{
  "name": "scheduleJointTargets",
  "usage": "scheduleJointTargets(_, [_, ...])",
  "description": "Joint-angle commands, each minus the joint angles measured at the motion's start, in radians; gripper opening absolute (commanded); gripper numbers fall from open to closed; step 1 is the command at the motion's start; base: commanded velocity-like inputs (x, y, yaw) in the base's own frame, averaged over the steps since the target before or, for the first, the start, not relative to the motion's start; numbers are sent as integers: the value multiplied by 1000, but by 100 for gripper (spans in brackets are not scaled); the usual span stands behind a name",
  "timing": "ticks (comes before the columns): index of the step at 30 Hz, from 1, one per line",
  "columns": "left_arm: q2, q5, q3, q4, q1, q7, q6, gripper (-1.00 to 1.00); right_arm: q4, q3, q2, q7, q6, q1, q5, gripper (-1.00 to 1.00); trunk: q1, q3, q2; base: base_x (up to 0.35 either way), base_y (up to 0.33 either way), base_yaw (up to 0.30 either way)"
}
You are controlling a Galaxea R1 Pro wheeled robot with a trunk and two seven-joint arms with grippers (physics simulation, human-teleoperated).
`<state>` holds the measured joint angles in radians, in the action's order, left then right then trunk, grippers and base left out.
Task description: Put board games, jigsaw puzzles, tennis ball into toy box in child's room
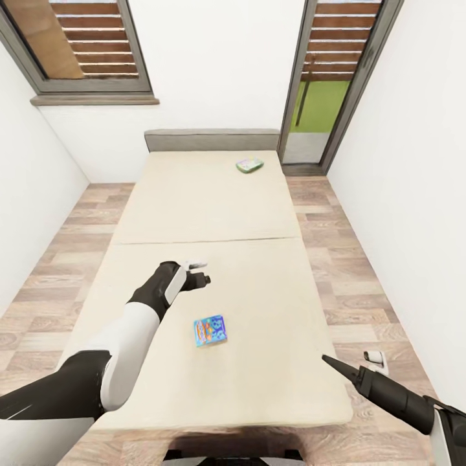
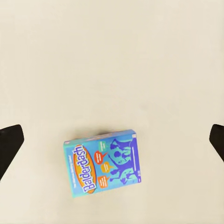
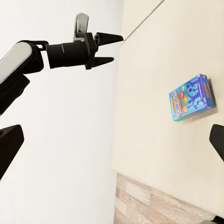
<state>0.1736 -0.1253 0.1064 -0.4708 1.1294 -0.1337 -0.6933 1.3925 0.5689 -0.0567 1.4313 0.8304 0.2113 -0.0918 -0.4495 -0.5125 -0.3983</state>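
Room: white walls, wood-plank floor (image 1: 362, 272), a slatted window and a glazed door behind a long cream bed (image 1: 207, 213) that runs away from the robot.
Near game: flat blue Balderdash board-game box (image 1: 210, 331), lying face up on the bed's near half, closer to the foot edge than to the seam across the mattress, nothing touching it.
Far game: small flat green board-game box (image 1: 249, 166), near the bed's far right corner by the grey headboard (image 1: 210, 140).
Left gripper (image 1: 199, 272): hovering over the mattress just beyond the blue box, jaws apart and empty.
Right gripper (image 1: 331, 362): off the bed's near right corner, over the floor; jaws spread, holding nothing.
Progress: both bed games are still unpicked, so this part looks barely begun.
Remaining: likely grasp the blue box first, then the green one, and carry them to the toy box.
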Motion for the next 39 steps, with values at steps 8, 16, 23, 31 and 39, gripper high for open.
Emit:
scheduleJointTargets(8, [1, -10, 4, 1, 13, -15, -9, 100, 0, 4, 0, 7, 10, 0, -2, 100, 0, -15, -2, 0, 0, 0])
scheduleJointTargets(16, [1, -10, 4, 1, 15, -43, -9, 100, 0, 5, 0, 8, 9, 0, -2, 100, 0, -28, -2, 0, 0, 0])
scheduleJointTargets(23, [1, -10, 4, 2, 15, -52, -9, 100, 0, 5, 0, 8, 9, 0, -1, 100, 0, -39, -2, 0, 0, 0])
scheduleJointTargets(31, [1, -11, 3, 9, 15, -53, -6, 100, 0, 5, 0, 8, 9, 0, 0, 100, 0, -52, -2, 0, 0, 0])
scheduleJointTargets(39, [1, -11, -36, 12, 15, -53, 3, 100, 0, 5, 0, 8, 8, 0, 1, 100, 0, -65, -2, 0, 0, 0])
